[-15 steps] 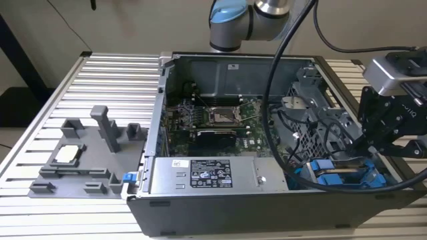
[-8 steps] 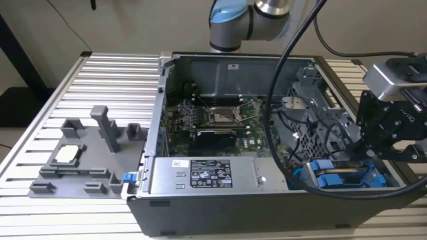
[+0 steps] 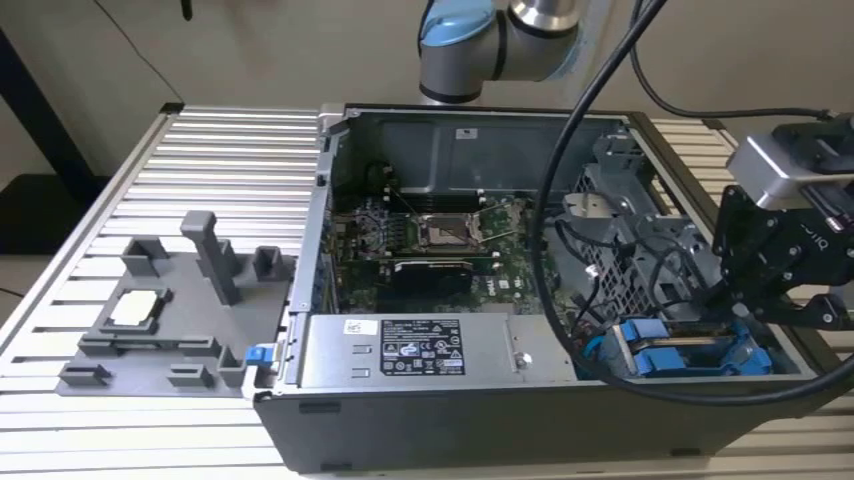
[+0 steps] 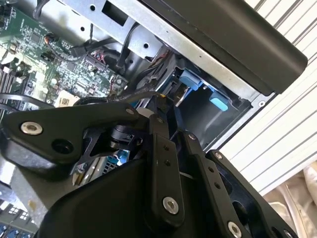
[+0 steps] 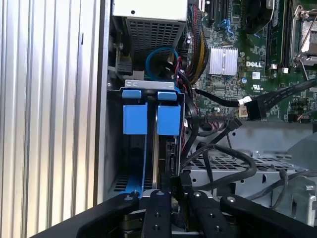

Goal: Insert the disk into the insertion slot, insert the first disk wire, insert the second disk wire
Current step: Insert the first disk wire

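The disk (image 5: pixel 162 153) stands on edge in its blue carrier (image 3: pixel 681 355) inside the insertion slot (image 5: pixel 148 84), at the front corner of the open computer case on the exterior view's right. Two blue end tabs (image 5: pixel 151 119) stand side by side at the slot's motherboard end. My gripper (image 5: pixel 172 184) is over the other end, with its black fingers (image 4: pixel 159 129) closed on the end of a black cable beside the disk. Black cables (image 5: pixel 223 151) and a loose black connector (image 5: pixel 250 108) lie beside the slot; I cannot tell which is a disk wire.
The silver labelled power-supply box (image 3: pixel 420 350) fills the case's front and the motherboard (image 3: pixel 427 240) lies behind it. A grey fixture tray (image 3: pixel 160 310) sits on the slatted table on the exterior view's left. A thick black cable (image 3: pixel 561 200) hangs across the case.
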`<state>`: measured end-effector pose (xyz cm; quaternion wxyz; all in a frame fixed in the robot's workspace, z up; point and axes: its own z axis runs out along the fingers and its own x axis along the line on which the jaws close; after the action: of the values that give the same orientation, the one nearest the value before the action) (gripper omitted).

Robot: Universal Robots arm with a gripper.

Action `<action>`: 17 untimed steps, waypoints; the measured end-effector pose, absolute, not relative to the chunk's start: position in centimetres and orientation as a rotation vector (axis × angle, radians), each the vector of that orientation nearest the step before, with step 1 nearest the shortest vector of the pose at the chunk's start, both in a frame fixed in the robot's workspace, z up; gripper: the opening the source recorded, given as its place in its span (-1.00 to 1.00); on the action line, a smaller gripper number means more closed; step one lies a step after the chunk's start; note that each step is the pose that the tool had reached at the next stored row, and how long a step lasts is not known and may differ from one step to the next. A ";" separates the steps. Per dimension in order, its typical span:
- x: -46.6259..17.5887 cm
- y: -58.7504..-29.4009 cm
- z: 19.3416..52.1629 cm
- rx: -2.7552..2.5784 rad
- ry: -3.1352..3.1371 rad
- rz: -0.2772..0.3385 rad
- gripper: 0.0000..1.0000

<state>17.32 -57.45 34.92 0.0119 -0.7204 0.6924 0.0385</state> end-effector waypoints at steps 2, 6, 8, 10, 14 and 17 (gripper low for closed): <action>17.4 -57.5 34.8 -2.246 2.159 0.121 -0.62; 17.4 -57.5 34.6 -2.244 2.157 0.124 -0.62; 17.4 -57.4 34.5 -2.243 2.155 0.127 -0.62; 17.4 -57.5 34.4 -2.241 2.154 0.129 -0.62; 17.4 -57.4 34.2 -2.239 2.151 0.135 -0.62; 17.5 -57.4 34.1 -2.236 2.149 0.140 -0.62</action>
<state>17.48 -57.44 34.10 0.0186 -0.7202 0.6921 0.0449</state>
